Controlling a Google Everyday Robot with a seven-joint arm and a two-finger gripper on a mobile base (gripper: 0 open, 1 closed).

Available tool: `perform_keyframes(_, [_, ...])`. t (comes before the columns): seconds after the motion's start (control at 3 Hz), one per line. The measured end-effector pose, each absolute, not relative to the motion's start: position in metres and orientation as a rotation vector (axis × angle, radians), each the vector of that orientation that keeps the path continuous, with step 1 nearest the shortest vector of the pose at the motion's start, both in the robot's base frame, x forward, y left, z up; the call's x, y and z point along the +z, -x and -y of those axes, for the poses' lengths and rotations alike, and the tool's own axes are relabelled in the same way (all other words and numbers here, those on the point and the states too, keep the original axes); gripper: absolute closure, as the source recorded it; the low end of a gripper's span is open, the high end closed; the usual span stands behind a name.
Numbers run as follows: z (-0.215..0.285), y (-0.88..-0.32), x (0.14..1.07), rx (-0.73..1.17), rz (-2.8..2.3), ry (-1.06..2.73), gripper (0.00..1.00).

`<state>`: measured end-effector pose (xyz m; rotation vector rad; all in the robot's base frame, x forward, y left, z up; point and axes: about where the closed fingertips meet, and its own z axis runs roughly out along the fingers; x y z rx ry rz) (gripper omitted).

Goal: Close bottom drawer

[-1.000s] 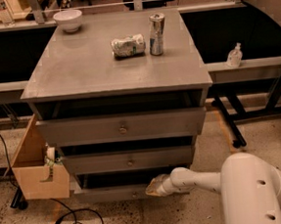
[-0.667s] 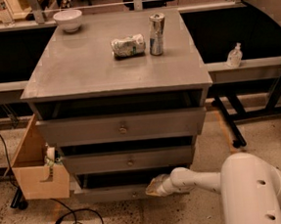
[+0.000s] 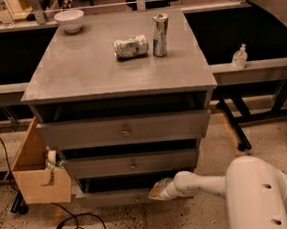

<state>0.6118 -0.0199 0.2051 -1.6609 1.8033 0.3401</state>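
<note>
The grey cabinet has three drawers. The bottom drawer [image 3: 115,196] is the lowest and narrowest front panel, near the floor; its knob is visible. My gripper [image 3: 157,190] is at the right part of that drawer front, at the end of my white arm [image 3: 205,184], which reaches in from the lower right. The gripper tip touches or is very close to the panel. The middle drawer [image 3: 130,164] and top drawer [image 3: 125,130] sit above it, each with a small knob.
On the cabinet top [image 3: 79,72] stand a can [image 3: 159,28], a crushed can or bag [image 3: 131,46] and a white bowl [image 3: 69,20]. A cardboard box [image 3: 38,168] sits at the cabinet's left. A cable [image 3: 75,225] lies on the floor. A sanitizer bottle [image 3: 239,57] stands on the right ledge.
</note>
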Motion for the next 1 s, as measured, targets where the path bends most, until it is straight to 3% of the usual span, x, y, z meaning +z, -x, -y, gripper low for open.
perform_keyframes(0.67, [0.02,-0.612,0.205,0.34,-1.803,1.661,0.28])
perform_keyframes(1.0, [0.033,-0.569,0.202,0.355,-1.895,1.623,0.0])
